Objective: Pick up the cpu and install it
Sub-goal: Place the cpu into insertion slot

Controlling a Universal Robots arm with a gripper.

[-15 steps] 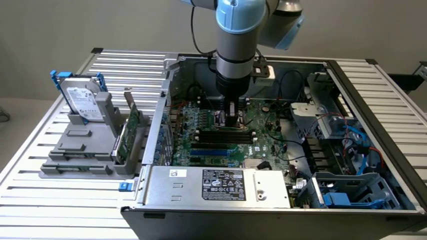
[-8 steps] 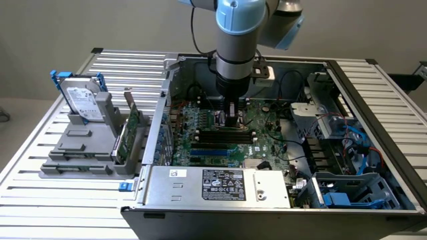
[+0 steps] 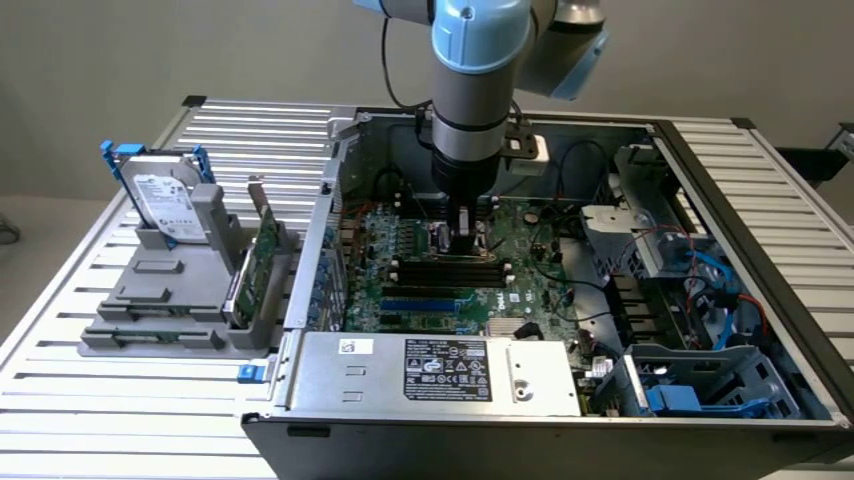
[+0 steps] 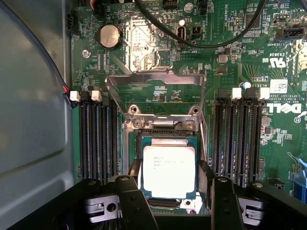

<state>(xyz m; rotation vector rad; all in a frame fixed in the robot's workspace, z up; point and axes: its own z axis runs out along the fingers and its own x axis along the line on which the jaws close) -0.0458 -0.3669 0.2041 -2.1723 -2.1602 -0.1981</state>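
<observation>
A grey wall (image 3: 134, 50) stands behind a slatted metal table (image 3: 134, 420), and on the table lies an open computer case (image 3: 400, 455). My gripper (image 4: 171, 172) is down inside it, over the motherboard (image 3: 534, 290). My fingers (image 4: 135, 168) stand fairly wide, yet they bear on two opposite edges of the cpu (image 4: 169, 170), pinching it. The cpu lies flat and square in the socket, lid up. The load plate (image 4: 156, 75) is tilted open just beyond it, and memory slots (image 4: 98, 139) flank the socket on both sides.

I judge the chip light, stiff and thin, with a smooth metal lid that offers little friction. Its underside contacts are surely delicate, so the bare edges are the place to hold, keeping it level.

The wrist view gives me the cpu, socket and plate up close. In the exterior view my arm (image 3: 467, 100) stands in front of the socket, but I get the wider layout. The power supply (image 3: 441, 370) is at six o'clock from my gripper, and a hard drive (image 3: 167, 205) stands upright in a grey holder (image 3: 167, 300) at nine o'clock, outside the case
</observation>
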